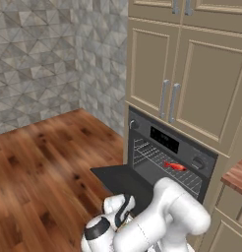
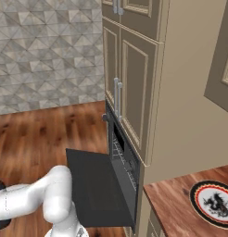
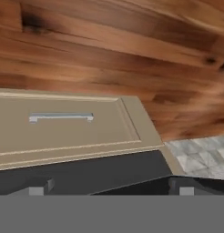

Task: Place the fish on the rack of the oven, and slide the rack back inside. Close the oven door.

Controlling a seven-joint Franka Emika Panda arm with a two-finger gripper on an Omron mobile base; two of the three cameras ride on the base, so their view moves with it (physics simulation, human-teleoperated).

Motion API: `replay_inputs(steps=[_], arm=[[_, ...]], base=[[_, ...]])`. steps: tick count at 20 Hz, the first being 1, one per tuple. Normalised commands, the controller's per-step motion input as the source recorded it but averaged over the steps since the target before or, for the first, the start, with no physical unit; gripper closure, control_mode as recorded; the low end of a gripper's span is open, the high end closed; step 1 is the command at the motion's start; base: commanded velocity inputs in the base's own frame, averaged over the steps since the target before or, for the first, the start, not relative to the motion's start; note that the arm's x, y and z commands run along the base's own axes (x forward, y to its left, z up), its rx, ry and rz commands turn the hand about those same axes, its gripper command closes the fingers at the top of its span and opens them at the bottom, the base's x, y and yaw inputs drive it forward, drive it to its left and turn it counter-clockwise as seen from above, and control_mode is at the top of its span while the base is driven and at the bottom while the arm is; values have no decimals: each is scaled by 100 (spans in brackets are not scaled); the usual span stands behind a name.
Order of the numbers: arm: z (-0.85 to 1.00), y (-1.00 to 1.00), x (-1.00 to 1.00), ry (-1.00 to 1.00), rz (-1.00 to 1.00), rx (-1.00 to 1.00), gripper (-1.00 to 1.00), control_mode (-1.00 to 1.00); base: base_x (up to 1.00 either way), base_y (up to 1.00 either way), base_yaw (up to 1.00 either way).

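Observation:
The black oven (image 1: 167, 141) stands with its oven door (image 1: 120, 179) folded down flat towards me. Inside the cavity the silver wire rack (image 1: 157, 160) carries the small red-orange fish (image 1: 175, 166). From the right base view the oven door (image 2: 95, 185) is a dark slab jutting over the floor. My arm bends low in front of and beside the door. In the hand view my gripper (image 3: 111, 191) is open with nothing between its fingertips (image 3: 36, 190), close to the door's black surface (image 3: 86, 175) and a beige drawer front (image 3: 63, 129).
Beige cabinets with steel bar handles (image 1: 168, 101) rise above the oven. A wooden counter (image 2: 180, 203) on the right carries a black-rimmed plate (image 2: 213, 201). Wooden floor (image 1: 39, 172) spreads to the left, up to a grey tiled wall (image 1: 34, 64).

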Motion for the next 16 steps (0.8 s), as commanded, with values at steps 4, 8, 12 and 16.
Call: replay_inputs(steps=[4, 8, 12, 16], arm=[[-100, 92, 54, -1, -23, -40, -100, -100], [-72, 33, 36, -16, -37, -32, -100, -100], [19, 0, 3, -28, -37, -18, -100, -100], [74, -12, 0, -39, -33, -25, -100, -100]], base=[[0, 0, 0], [0, 0, 0], [0, 0, 0], [0, 0, 0]])
